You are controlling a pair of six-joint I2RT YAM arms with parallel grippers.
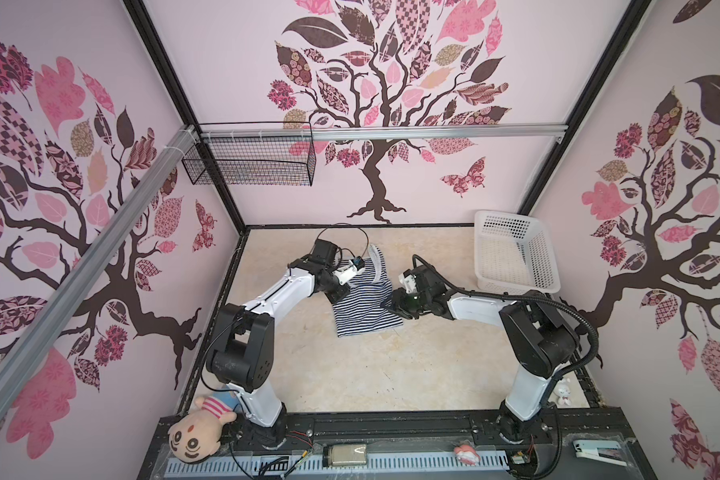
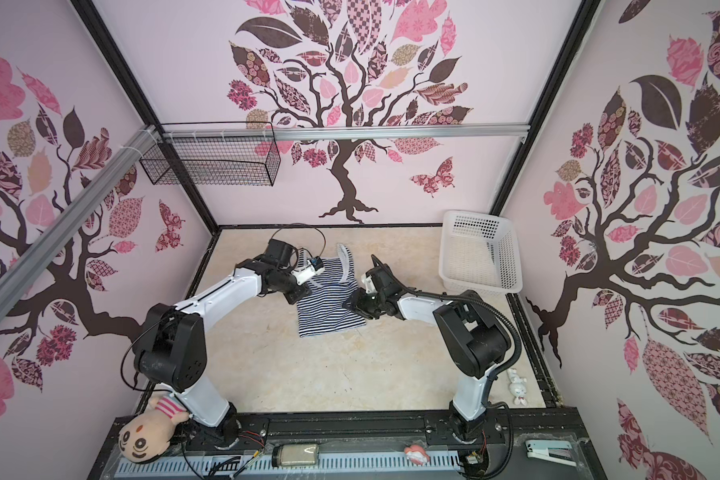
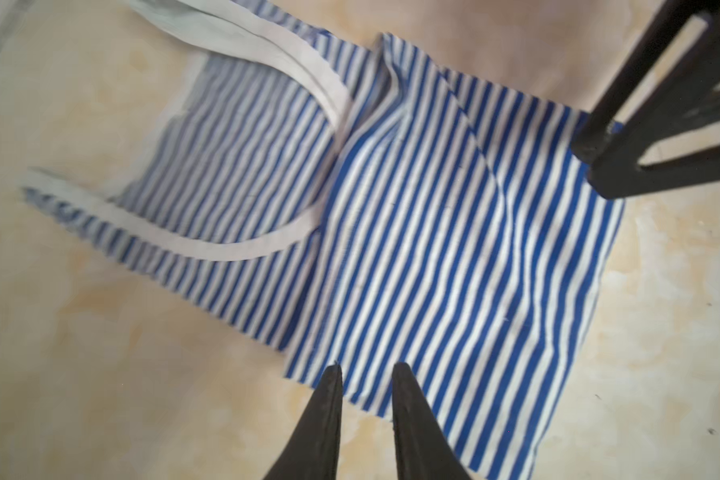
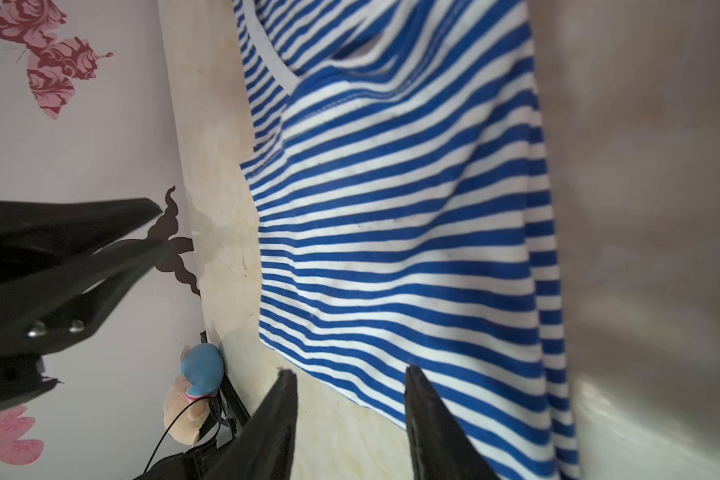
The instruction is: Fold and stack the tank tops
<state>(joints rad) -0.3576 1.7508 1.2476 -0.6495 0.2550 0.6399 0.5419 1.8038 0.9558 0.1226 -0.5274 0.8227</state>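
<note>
Tank top [image 1: 362, 307]: in both top views we find it flat on the surface [image 1: 350, 374] at mid-frame. Its long axis runs from the straps at the upper end to the hem at the lower end. The left jaws sit at its left edge and the right jaws at its right edge, facing each other across its width; neither is clearly nearer. A white basket [image 1: 512, 286] stands well apart at upper right.

Left wrist view, somewhat blurred: the tank top [image 3: 454, 249] spreads directly ahead of the left jaws. These are slightly parted over its near edge, with nothing between them.

Right wrist view: the tank top [image 4: 391, 249] lies ahead of the right jaws, which are wider apart, empty, over the cloth's border.

We judge that the coming fold turns on this flanking: the cloth lies between the jaws, so each side edge falls to its own arm.
</note>
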